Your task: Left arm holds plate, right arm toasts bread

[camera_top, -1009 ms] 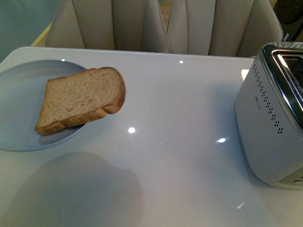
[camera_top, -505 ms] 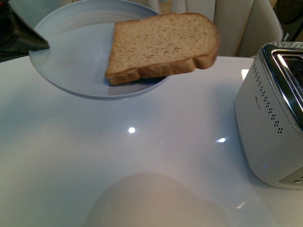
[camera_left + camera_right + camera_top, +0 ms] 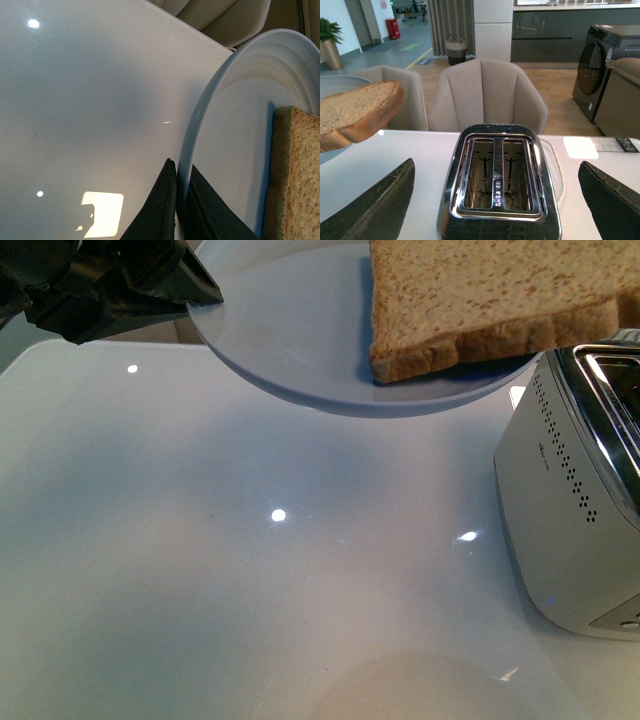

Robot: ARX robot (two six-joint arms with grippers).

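The pale blue-grey plate (image 3: pixel 300 350) hangs in the air above the white table, carrying the slice of brown bread (image 3: pixel 490 300), which overhangs the plate's right rim near the toaster (image 3: pixel 570 500). My left gripper (image 3: pixel 200 295) is shut on the plate's left rim. In the left wrist view its black fingers (image 3: pixel 160 210) pinch the plate (image 3: pixel 225 135) edge, with the bread (image 3: pixel 295 175) beyond. My right gripper (image 3: pixel 496 165) is open and holds nothing, straddling the toaster (image 3: pixel 497 200) from above; both slots show bare. The bread (image 3: pixel 355 112) and a sliver of plate (image 3: pixel 340 82) appear beside it.
The glossy white table (image 3: pixel 200 540) spreads under the plate. Beige chairs (image 3: pixel 487 95) stand behind the table's far edge. A flat white item (image 3: pixel 555 170) lies behind the toaster.
The plate with the bread has risen higher above the table and travelled right, toward the toaster. The left gripper has come into the front view.
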